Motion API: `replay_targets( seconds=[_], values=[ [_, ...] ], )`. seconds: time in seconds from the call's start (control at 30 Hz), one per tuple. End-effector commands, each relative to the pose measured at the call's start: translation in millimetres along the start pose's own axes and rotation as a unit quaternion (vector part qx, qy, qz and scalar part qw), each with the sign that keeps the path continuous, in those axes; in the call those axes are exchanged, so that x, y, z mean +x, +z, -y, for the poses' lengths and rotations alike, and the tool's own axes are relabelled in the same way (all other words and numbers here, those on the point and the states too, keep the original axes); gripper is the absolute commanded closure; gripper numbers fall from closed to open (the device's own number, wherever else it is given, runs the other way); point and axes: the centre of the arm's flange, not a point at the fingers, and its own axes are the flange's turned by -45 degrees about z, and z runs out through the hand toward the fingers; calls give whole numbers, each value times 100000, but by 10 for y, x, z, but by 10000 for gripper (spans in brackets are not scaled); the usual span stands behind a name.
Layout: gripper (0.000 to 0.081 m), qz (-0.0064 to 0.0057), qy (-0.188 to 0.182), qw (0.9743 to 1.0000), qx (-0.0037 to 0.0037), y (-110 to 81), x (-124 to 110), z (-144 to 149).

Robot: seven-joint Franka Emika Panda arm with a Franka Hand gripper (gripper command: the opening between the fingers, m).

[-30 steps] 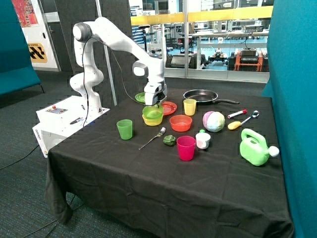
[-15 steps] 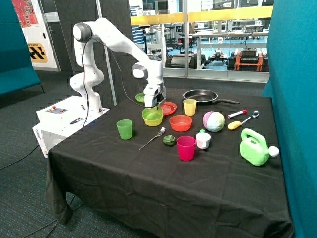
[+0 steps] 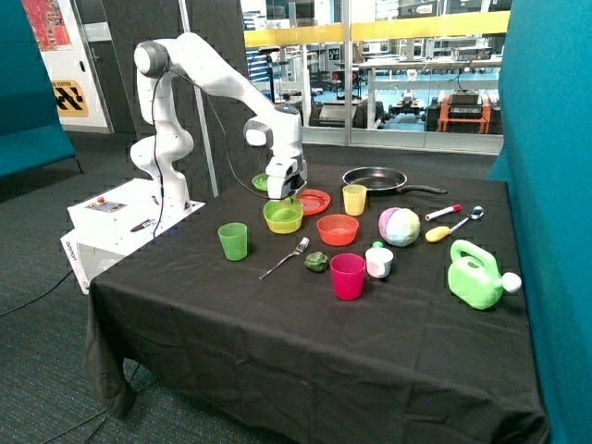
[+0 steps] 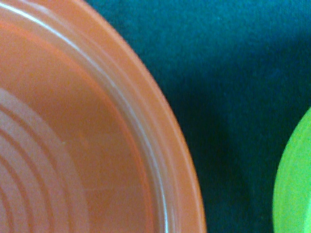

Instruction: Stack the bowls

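The light green bowl (image 3: pixel 283 213) sits nested in the yellow bowl (image 3: pixel 283 226), whose edge shows just below it, on the black tablecloth. My gripper (image 3: pixel 289 195) is right over the far rim of this stack, beside the red plate. The orange bowl (image 3: pixel 338 228) stands alone on the cloth next to the stack, toward the multicoloured ball. The wrist view shows no bowl that I can name: it holds the ringed red plate (image 4: pixel 73 145), dark cloth, and a green edge (image 4: pixel 294 189) that I cannot identify.
A red plate (image 3: pixel 315 201) and a green plate (image 3: pixel 262 181) lie just behind the stack. A green cup (image 3: pixel 233 240), a fork (image 3: pixel 285 257), a yellow cup (image 3: pixel 354 199), a pink cup (image 3: pixel 348 276), a frying pan (image 3: pixel 375 178), a ball (image 3: pixel 400 227) and a green watering can (image 3: pixel 475 274) stand around.
The green bowl has come down from slightly above the yellow bowl to sit deep inside it. The arm has shifted a little toward the green cup's side.
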Motion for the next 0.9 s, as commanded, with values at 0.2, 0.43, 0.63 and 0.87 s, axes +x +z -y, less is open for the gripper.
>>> replay_targets(
  seconds=[0.2, 0.43, 0.63, 0.87],
  values=[
    [373, -100, -151, 100000, -128, -6, -109, -64],
    [297, -99, -660, 99998, -129, 1, -88, -29],
    [234, -98, -1436, 99990, -129, 5, -64, 5],
    [191, -98, -1206, 99993, -129, 7, -52, 24]
  ],
)
